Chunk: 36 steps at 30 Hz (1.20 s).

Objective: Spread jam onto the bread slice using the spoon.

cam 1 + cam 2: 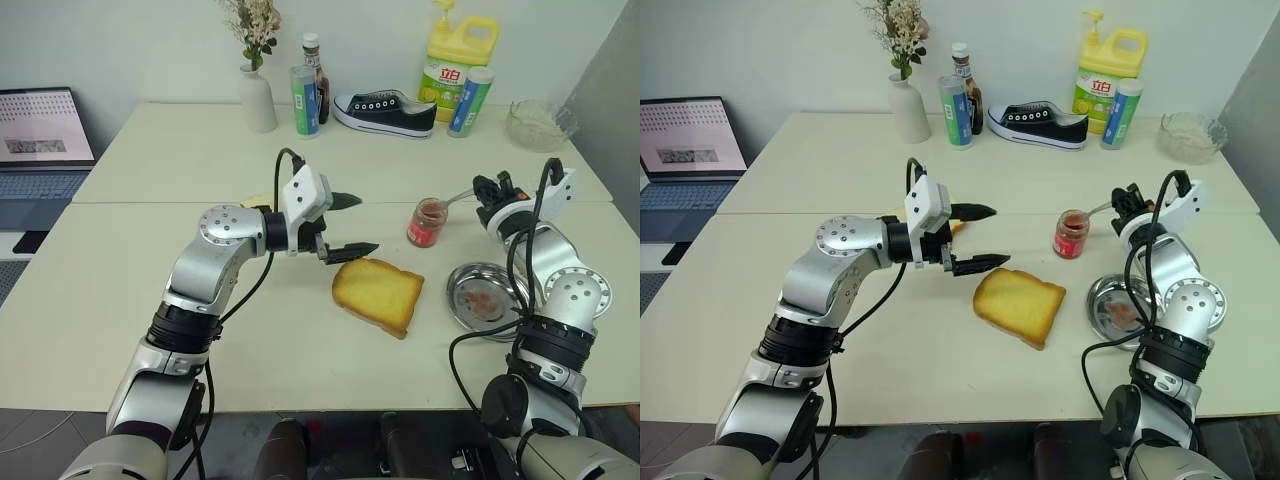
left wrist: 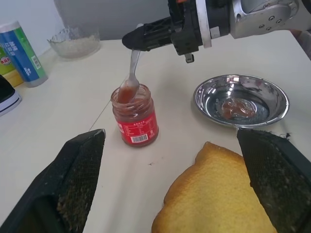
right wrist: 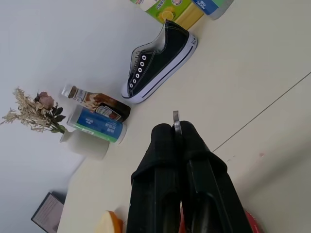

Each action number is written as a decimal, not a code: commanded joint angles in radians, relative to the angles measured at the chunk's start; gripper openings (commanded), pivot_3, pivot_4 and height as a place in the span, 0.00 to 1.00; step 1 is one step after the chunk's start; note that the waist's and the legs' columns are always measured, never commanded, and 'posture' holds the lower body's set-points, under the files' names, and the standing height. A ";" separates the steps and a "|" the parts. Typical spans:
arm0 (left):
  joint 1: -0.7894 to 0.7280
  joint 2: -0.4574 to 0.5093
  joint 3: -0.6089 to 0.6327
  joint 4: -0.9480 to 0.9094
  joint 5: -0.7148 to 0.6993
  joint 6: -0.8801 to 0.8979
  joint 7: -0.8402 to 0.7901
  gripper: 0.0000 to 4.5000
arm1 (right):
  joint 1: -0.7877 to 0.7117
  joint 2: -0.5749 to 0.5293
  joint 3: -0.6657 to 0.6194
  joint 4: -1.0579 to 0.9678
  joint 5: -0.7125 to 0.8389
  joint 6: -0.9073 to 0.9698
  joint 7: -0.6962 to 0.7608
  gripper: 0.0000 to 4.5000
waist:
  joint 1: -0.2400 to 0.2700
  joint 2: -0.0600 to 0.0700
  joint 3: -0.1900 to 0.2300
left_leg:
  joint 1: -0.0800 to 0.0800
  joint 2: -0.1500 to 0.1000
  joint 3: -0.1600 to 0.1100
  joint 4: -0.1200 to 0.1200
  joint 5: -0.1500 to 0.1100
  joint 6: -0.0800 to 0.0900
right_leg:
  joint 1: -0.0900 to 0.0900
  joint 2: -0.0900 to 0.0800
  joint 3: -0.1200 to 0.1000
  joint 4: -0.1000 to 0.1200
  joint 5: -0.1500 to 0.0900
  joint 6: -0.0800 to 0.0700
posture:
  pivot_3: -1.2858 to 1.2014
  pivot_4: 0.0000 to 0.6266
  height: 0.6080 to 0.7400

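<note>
The bread slice [image 1: 379, 294], thick and golden with a brown crust, lies flat mid-table. My left gripper [image 1: 352, 223] hangs open just to its upper left, well above the table, with nothing between its fingers. A small glass jar of dark red jam [image 1: 428, 222] stands right of that gripper. My right gripper [image 1: 487, 193] is shut on the handle of the silvery spoon [image 2: 130, 76], whose red-smeared bowl dips into the jar's mouth. In the left wrist view the jar [image 2: 134, 115] stands beyond the bread [image 2: 217, 198].
A round steel dish [image 1: 486, 296] with a red smear sits right of the bread. Along the back stand a white vase [image 1: 258, 98], bottles [image 1: 311, 90], a black shoe [image 1: 386, 110], a yellow detergent jug [image 1: 456, 62] and a glass bowl [image 1: 539, 122]. A laptop [image 1: 42, 135] is far left.
</note>
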 commanded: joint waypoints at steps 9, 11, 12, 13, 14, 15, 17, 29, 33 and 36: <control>-0.028 0.030 0.014 -0.011 -0.014 -0.034 -0.054 1.00 | 0.005 0.013 -0.068 -0.061 0.190 -0.075 -0.074 0.01 | 0.000 0.000 0.000 | 0.000 0.000 0.000 0.000 0.000 0.000 | 0.000 0.000 0.000 0.000 0.000 0.000 | 0.52 0.24 1.00; -0.015 0.066 0.009 -0.017 -0.017 -0.042 -0.104 1.00 | 0.019 -0.008 -0.052 -0.118 0.239 -0.044 -0.083 0.01 | 0.000 0.000 0.000 | 0.000 0.000 0.000 0.000 0.000 0.000 | 0.000 0.000 0.000 0.000 0.000 0.000 | 0.52 0.24 1.00; -0.009 0.084 0.008 -0.017 -0.018 -0.048 -0.128 1.00 | 0.028 -0.021 -0.037 -0.147 0.259 -0.028 -0.086 0.01 | 0.000 0.000 0.000 | 0.000 0.000 0.000 0.000 0.000 0.000 | 0.000 0.000 0.000 0.000 0.000 0.000 | 0.52 0.24 1.00; -0.006 0.095 0.007 -0.016 -0.019 -0.053 -0.143 1.00 | 0.034 -0.031 -0.025 -0.165 0.273 -0.020 -0.088 0.01 | -0.001 0.000 0.000 | 0.000 0.000 0.000 -0.001 0.000 0.000 | 0.000 0.000 0.000 0.000 0.000 0.000 | 0.52 0.24 1.00; 0.006 0.116 0.008 -0.024 -0.027 -0.052 -0.170 1.00 | 0.040 -0.043 -0.007 -0.197 0.300 -0.005 -0.100 0.01 | -0.001 0.000 0.000 | 0.000 0.000 0.000 -0.001 0.000 0.000 | 0.000 0.000 0.000 0.000 0.000 0.000 | 0.52 0.24 1.00; 0.023 0.139 0.010 -0.040 -0.039 -0.049 -0.198 1.00 | 0.048 -0.055 0.016 -0.233 0.326 0.014 -0.112 0.01 | -0.002 0.000 0.000 | 0.000 0.000 0.000 -0.001 0.000 0.000 | 0.000 0.000 0.000 0.000 0.000 0.000 | 0.52 0.24 1.00; 0.053 0.172 0.014 -0.071 -0.060 -0.040 -0.239 1.00 | 0.063 -0.072 0.059 -0.287 0.366 0.040 -0.133 0.01 | -0.004 0.001 0.000 | 0.000 0.000 0.000 -0.001 0.000 0.000 | 0.000 0.000 0.000 0.000 0.000 0.000 | 0.52 0.24 1.00; 0.263 0.363 0.044 -0.254 -0.116 0.036 -0.285 1.00 | 0.260 -0.078 0.496 -0.503 0.245 0.088 -0.091 0.01 | -0.007 0.000 0.000 | 0.000 0.001 -0.001 0.000 0.000 0.000 | 0.000 0.000 0.000 -0.001 0.000 0.000 | 0.52 0.24 1.00; 0.298 0.363 0.058 -0.306 -0.130 0.076 -0.237 1.00 | 0.276 -0.109 0.550 -0.492 0.143 0.081 -0.010 0.01 | -0.006 0.000 0.000 | 0.000 0.001 -0.001 0.000 0.000 0.000 | 0.000 0.000 0.000 -0.001 0.000 0.000 | 0.52 0.24 1.00; 0.319 0.361 0.075 -0.324 -0.137 0.096 -0.200 1.00 | 0.299 -0.149 0.573 -0.483 0.061 0.075 0.047 0.01 | -0.003 0.000 0.000 | 0.000 0.001 -0.001 0.000 0.000 0.000 | 0.000 0.001 -0.001 -0.001 0.000 0.000 | 0.52 0.24 1.00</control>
